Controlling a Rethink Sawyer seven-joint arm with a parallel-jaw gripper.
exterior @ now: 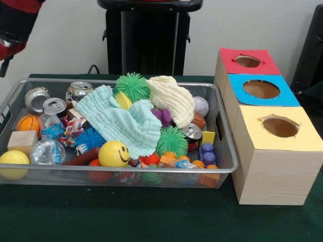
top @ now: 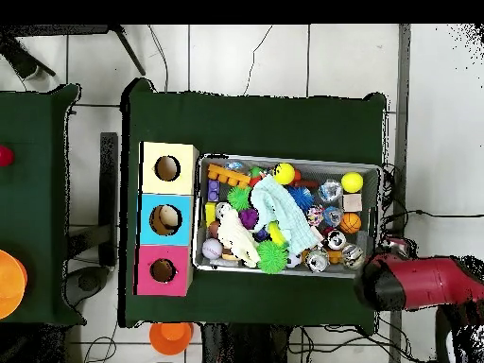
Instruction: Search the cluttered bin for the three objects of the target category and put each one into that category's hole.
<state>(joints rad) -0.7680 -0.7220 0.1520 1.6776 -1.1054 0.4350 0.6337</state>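
The bin [exterior: 121, 170] is a wide silver wire-mesh basket on the green table, packed with toys. In it are a mint cloth [exterior: 121, 123], a cream cloth [exterior: 171, 98], several drink cans [exterior: 54, 106], green spiky balls [exterior: 132, 85], a yellow smiley ball [exterior: 113, 154], a baseball [exterior: 201, 106] and a wooden cube [exterior: 22, 141]. Beside the bin stands a wooden box with a red hole [exterior: 247, 61], a blue hole [exterior: 261, 89] and a yellow hole [exterior: 280, 126]. My red arm [exterior: 12, 30] hangs at the top left. In the overhead view my gripper [top: 367, 284] sits just outside the bin's corner [top: 376, 269].
The black pedestal [exterior: 149, 35] stands behind the bin. In the overhead view a second green table at the left holds an orange object [top: 9, 284]. An orange cup [top: 170, 336] lies on the floor below the box.
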